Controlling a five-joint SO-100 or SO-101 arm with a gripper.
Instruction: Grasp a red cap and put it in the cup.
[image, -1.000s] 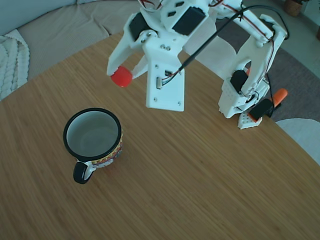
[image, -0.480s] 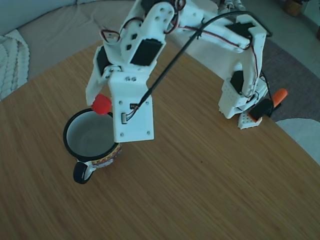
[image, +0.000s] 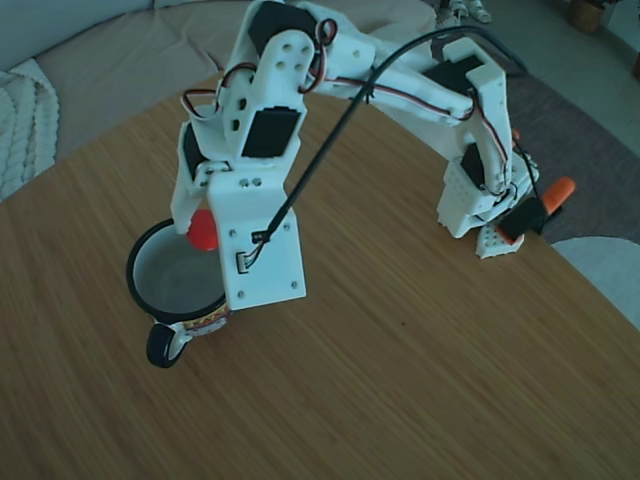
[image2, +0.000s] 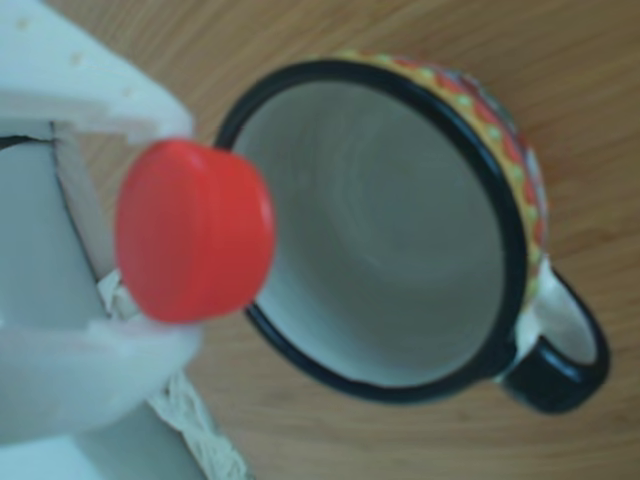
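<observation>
And here's the red cap (image2: 195, 230), pinched between the white fingers (image2: 95, 345), which are clamped on its sides and carry it right over the near rim of the cup (image2: 505, 215). In the fixed view the cap (image: 204, 229) sits just above the mug's black rim (image: 140, 250), not yet inside. It looks light, rigid, smooth plastic, likely slippery, so the hold across its round wall seems the sensible one. The enamel mug stands upright on the wooden surface (image: 420, 380), likely heavy enough to stay put.
</observation>
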